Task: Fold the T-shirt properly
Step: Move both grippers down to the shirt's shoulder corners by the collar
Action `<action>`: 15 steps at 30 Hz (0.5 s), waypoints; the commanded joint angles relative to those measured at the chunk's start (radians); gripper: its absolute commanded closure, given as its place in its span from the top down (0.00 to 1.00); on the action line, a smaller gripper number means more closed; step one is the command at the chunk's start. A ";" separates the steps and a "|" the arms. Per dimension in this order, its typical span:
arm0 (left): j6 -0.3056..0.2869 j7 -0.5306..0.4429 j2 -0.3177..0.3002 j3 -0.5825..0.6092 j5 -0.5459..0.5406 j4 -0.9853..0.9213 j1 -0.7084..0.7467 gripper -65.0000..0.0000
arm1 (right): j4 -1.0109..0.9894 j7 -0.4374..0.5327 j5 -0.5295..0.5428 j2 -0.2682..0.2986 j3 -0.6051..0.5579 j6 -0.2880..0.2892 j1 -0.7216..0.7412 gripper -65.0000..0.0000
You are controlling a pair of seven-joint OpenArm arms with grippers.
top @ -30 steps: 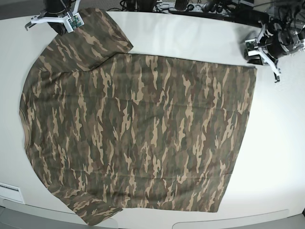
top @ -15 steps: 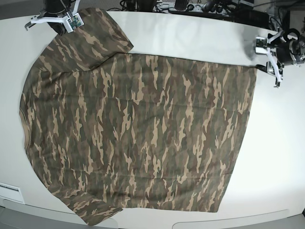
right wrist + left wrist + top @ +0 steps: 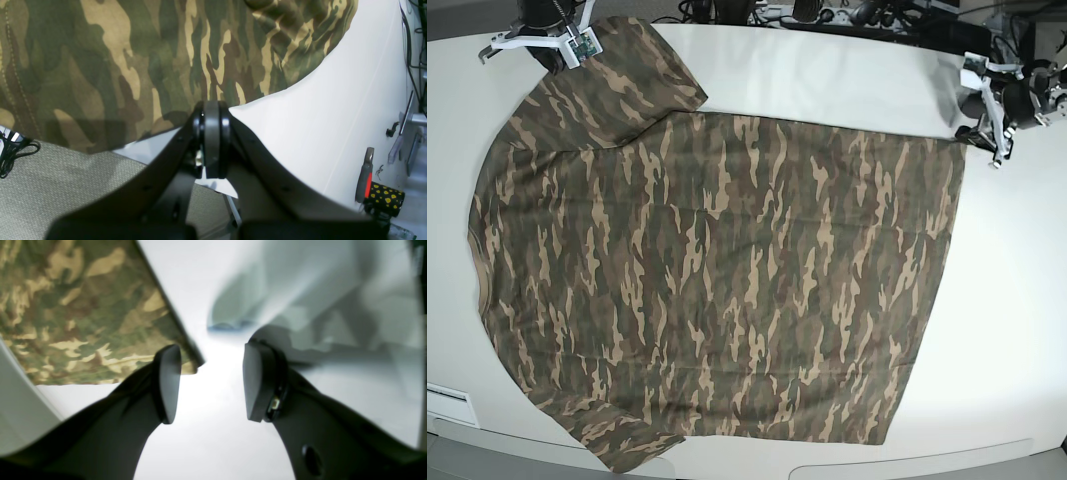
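Note:
The camouflage T-shirt (image 3: 727,270) lies spread flat on the white table (image 3: 827,80), with one sleeve (image 3: 637,65) at the far left. My left gripper (image 3: 979,125) hovers at the shirt's far right corner (image 3: 957,145). In the left wrist view that gripper (image 3: 211,383) is open, and the hem corner (image 3: 186,363) lies on the table just past its left pad (image 3: 168,383); nothing is gripped. My right gripper (image 3: 211,143) is shut, its tip at the edge of the sleeve cloth (image 3: 186,66). In the base view it sits at the sleeve (image 3: 552,55).
Cables and equipment (image 3: 827,15) line the table's far edge. A white box (image 3: 447,405) sits at the near left. The right wrist view shows grey carpet (image 3: 66,186) below the table edge, plus a red-handled tool (image 3: 365,180) and a black yellow-dotted cup (image 3: 383,196).
My left arm has shifted only slightly at the shirt's right corner, its gripper has turned, and its jaws have opened. The right arm and the shirt have not moved.

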 commanded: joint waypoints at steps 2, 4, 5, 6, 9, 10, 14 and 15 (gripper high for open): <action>-0.018 0.031 -0.011 0.011 0.028 -0.028 -0.013 0.49 | 0.015 0.014 -0.008 0.006 0.002 -0.011 -0.011 0.00; -0.019 0.023 -0.011 0.021 0.027 -0.037 -0.041 0.49 | 0.015 0.014 -0.008 0.006 0.002 -0.011 -0.011 0.00; -0.019 0.016 -0.011 0.031 0.024 -0.039 -0.058 0.49 | 0.015 0.014 -0.008 0.006 0.002 -0.011 -0.012 0.00; -0.020 0.007 -0.011 0.043 0.024 -0.040 -0.076 0.49 | 0.015 0.014 -0.008 0.006 0.002 -0.011 -0.012 0.00; -0.019 0.001 -0.011 0.102 0.024 -0.040 -0.146 0.49 | 0.015 0.014 -0.008 0.006 0.002 -0.011 -0.011 0.00; -0.019 0.002 -0.010 0.129 0.024 -0.040 -0.173 0.49 | 0.015 0.014 -0.008 0.006 0.002 -0.011 -0.011 0.00; -0.019 0.002 0.008 0.232 0.024 -0.040 -0.277 0.49 | 0.015 0.014 -0.008 0.005 0.002 -0.011 -0.012 0.00; -0.019 0.003 0.016 0.258 0.024 -0.040 -0.302 0.49 | 0.015 0.013 -0.008 0.005 0.002 -0.011 -0.012 0.00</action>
